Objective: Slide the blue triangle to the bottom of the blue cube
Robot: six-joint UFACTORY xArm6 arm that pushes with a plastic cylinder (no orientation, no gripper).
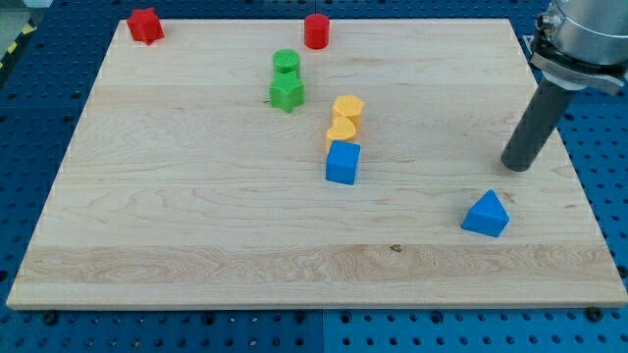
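The blue triangle (487,214) lies near the board's lower right. The blue cube (342,162) sits at the board's middle, to the left of and slightly above the triangle. My tip (515,166) rests on the board just above and to the right of the blue triangle, a short gap away from it, and far to the right of the blue cube.
A yellow heart (340,131) touches the blue cube's top, with a yellow hexagon (348,108) above it. A green star (287,93) and a green cylinder (286,64) stand upper middle. A red cylinder (316,30) and a red block (145,25) sit along the top edge of the wooden board (196,216).
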